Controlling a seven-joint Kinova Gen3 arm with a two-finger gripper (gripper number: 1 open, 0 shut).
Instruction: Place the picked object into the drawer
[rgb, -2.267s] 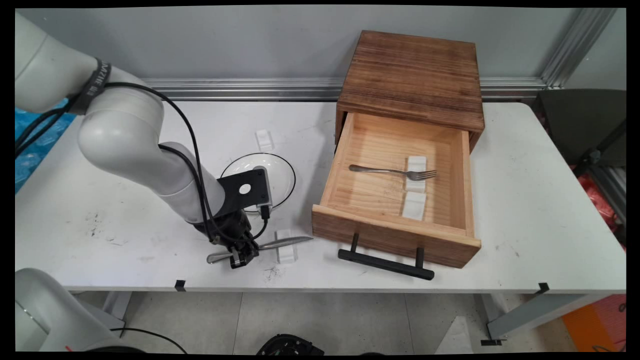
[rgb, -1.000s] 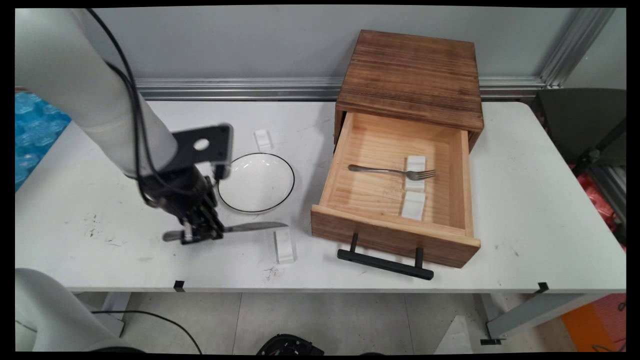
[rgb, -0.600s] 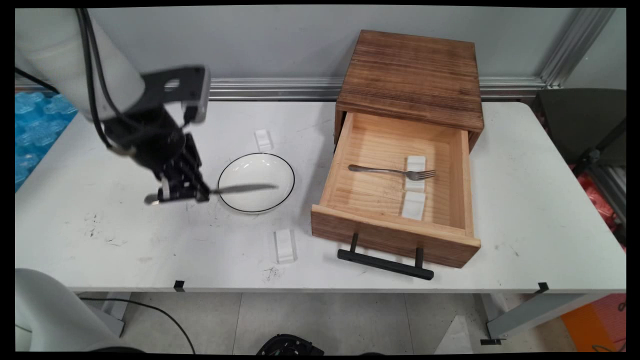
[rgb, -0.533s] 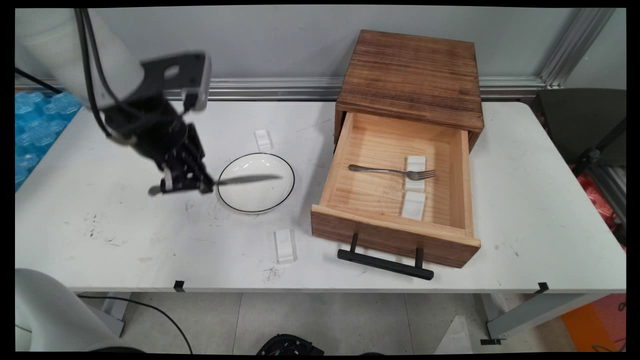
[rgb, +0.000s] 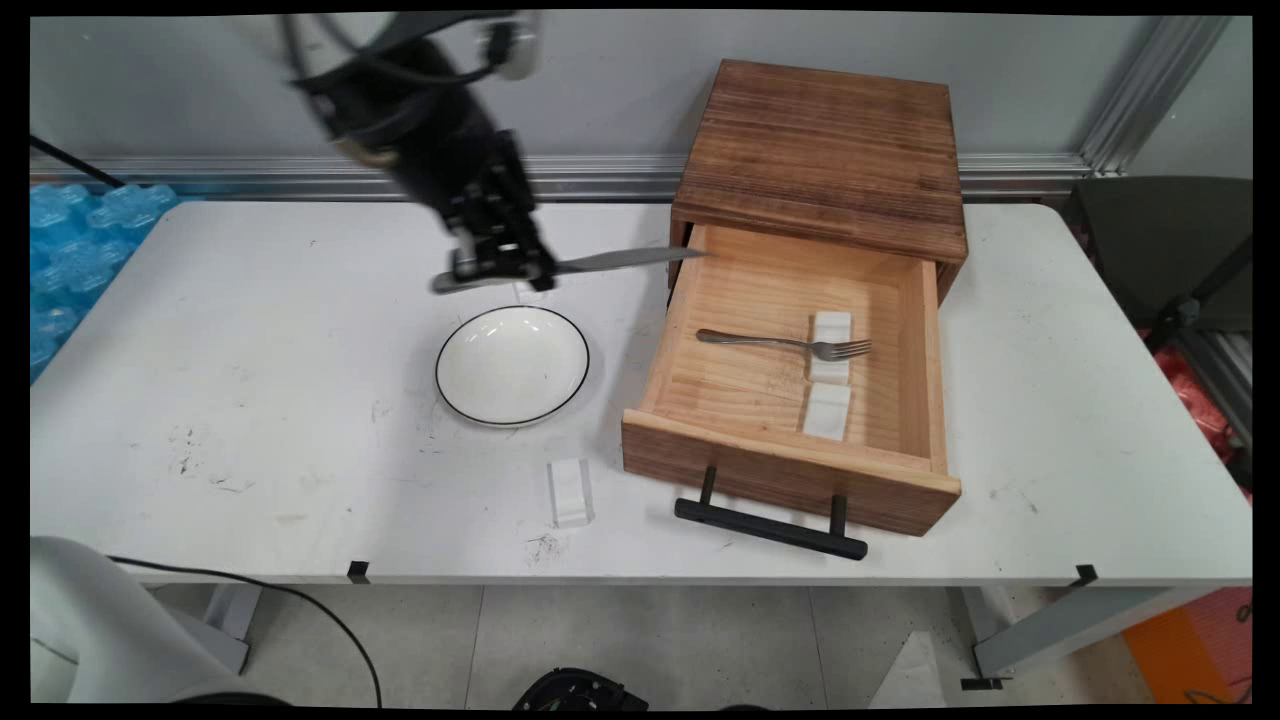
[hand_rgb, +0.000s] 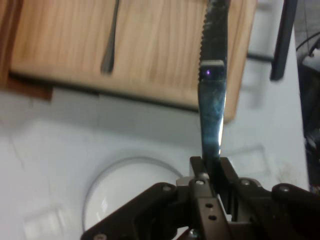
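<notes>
Now the fingers (rgb: 497, 262) clench a knife (rgb: 600, 262) by its handle, blade level, tip at the open drawer (rgb: 785, 470). Held flat, I'd judge it clears the drawer's wall and the fork (rgb: 785, 343).

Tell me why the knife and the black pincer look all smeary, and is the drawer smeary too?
Main view: the pincer and knife are streaked by motion blur, while the drawer, fork and plate look crisp. Hand view: the drawer, fork handle and plate are soft and smeared; the knife blade, nearest the pincer, is the clearest thing and catches a bright glint.
</notes>
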